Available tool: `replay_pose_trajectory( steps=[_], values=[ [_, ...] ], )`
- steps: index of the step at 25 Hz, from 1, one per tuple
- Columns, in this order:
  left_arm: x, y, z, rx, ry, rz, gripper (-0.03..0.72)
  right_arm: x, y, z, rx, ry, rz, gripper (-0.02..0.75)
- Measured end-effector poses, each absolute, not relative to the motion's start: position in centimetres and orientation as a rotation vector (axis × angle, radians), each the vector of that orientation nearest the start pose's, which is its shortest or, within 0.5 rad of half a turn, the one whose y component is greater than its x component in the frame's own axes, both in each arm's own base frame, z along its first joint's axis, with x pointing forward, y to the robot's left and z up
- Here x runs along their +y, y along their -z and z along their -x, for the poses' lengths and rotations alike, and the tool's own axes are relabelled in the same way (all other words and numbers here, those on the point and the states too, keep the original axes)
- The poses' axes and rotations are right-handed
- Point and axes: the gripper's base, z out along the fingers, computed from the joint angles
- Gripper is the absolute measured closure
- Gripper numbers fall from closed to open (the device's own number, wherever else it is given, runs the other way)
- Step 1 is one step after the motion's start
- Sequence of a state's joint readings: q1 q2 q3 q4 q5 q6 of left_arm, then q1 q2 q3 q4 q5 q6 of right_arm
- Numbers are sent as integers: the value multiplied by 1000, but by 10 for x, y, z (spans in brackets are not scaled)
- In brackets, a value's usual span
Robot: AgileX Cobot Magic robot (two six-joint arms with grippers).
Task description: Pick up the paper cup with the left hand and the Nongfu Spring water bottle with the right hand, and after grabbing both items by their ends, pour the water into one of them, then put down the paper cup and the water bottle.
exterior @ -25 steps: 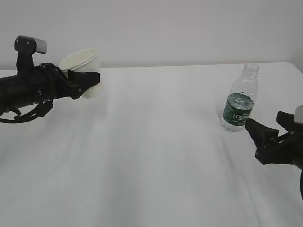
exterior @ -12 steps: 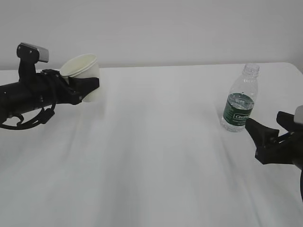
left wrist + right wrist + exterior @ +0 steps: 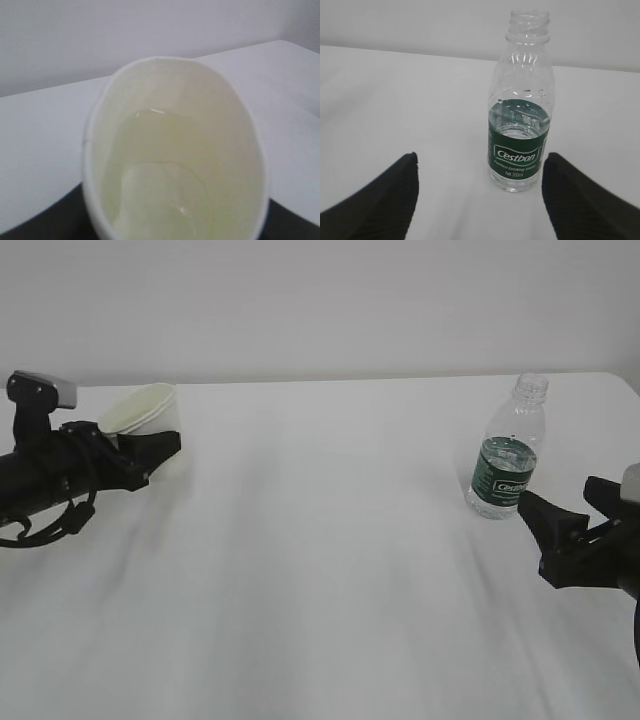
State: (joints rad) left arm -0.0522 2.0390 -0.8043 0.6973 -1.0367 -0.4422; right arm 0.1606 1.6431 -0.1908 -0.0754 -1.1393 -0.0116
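At the table's left edge the paper cup (image 3: 150, 420) is clamped, tilted, in the left hand (image 3: 150, 445); water (image 3: 160, 165) inside is revealed only by the left wrist view. The Cestbon-labelled water bottle (image 3: 508, 450) is seen upright and capless, just beyond the right hand (image 3: 565, 530), whose jaws are spread wide and empty.

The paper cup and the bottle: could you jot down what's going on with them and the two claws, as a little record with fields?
paper cup: tilted, held in the left gripper at the table's left
cup contents: water inside, seen in the left wrist view
water bottle: upright on the white table, capless, green Cestbon label, partly filled
right gripper: open, just in front of the bottle, not touching it
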Motion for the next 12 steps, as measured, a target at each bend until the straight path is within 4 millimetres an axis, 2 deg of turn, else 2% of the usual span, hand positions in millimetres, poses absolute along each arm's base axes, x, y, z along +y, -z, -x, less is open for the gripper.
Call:
replay_pose_trajectory(
  steps=[4,12],
  values=[
    [-59,-114,-344,1728,549,-368,284,41,-140,-216,1786,-145,232,151],
    [-46,-96,-321,1816,416,-267,284,41,-140,-216,1791,-145,232,151]
  ],
)
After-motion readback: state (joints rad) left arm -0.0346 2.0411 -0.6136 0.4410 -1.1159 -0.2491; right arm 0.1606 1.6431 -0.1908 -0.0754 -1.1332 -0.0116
